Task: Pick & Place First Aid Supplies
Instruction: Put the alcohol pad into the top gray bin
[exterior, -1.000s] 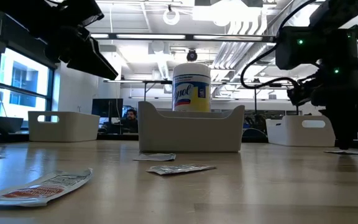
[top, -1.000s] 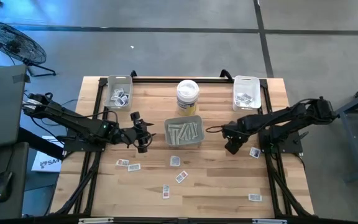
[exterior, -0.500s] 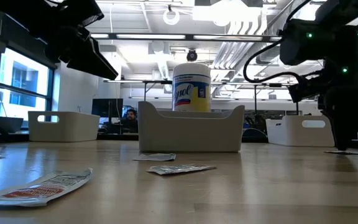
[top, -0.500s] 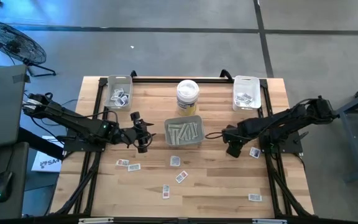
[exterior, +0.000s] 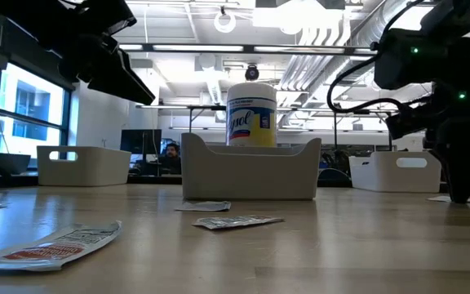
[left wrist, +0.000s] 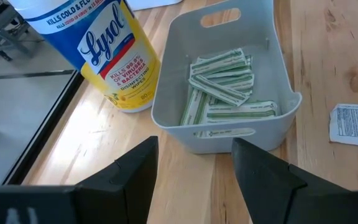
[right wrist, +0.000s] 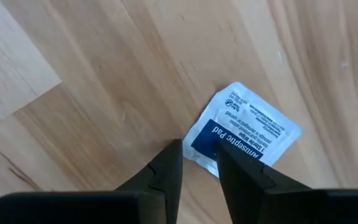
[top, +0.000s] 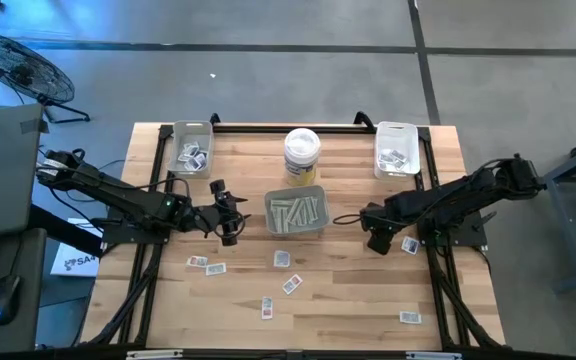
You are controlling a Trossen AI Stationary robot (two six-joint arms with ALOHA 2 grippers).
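The right tool (right wrist: 197,163) is down low over the wooden tabletop (top: 348,285), its fingers a narrow gap apart at the corner of a white antiseptic pad packet (right wrist: 244,130) with a blue band. The packet lies flat, turned diagonally to the plank grain, one corner poking into the gap; whether the fingers actually pinch it cannot be told. From above, that packet (top: 409,244) sits near the tabletop's right side, just beside the tool (top: 376,243), and the right arm reaches in from the right edge, bent and angled down.

The left tool (left wrist: 194,168) hangs half open and empty, facing the grey tray (left wrist: 272,43) of long strip packets (left wrist: 222,81) heaped mostly crosswise in it, the Lysol tub (left wrist: 107,50) alongside. More small packets (top: 290,284) lie scattered on the near half.
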